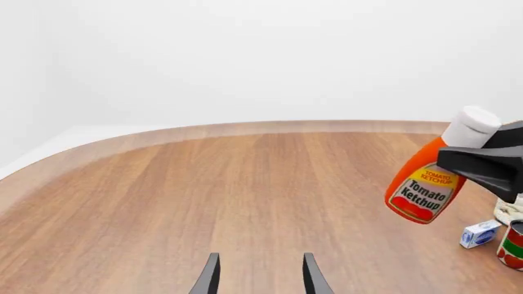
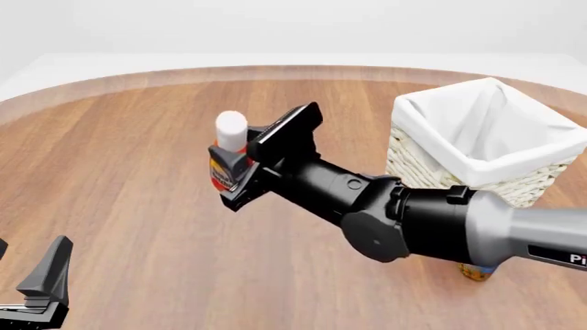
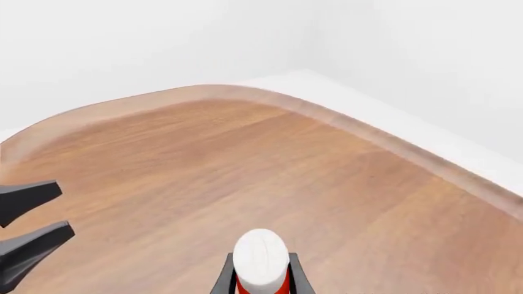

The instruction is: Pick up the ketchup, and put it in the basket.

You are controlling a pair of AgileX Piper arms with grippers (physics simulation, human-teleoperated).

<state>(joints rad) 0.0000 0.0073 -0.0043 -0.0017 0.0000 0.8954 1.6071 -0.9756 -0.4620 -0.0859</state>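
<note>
The ketchup point(image 2: 227, 152), a small red bottle with a white cap, hangs tilted above the wooden table, left of the basket point(image 2: 486, 148). My right gripper point(image 2: 243, 165) is shut on its body. The left wrist view shows the bottle point(image 1: 423, 187) with its orange-yellow label, pinched by black fingers point(image 1: 482, 164). In the right wrist view the white cap point(image 3: 259, 256) stands between the two fingers. The cream wicker basket has a white cloth liner and stands at the right. My left gripper point(image 2: 37, 283) sits low at the near left, open and holding nothing.
A small white-and-blue box point(image 1: 479, 234) and a red-and-green can point(image 1: 513, 246) stand on the table below the bottle. A blue-and-orange can point(image 2: 477, 272) peeks out under my right arm. The table's curved far edge point(image 2: 275, 69) meets a white surround.
</note>
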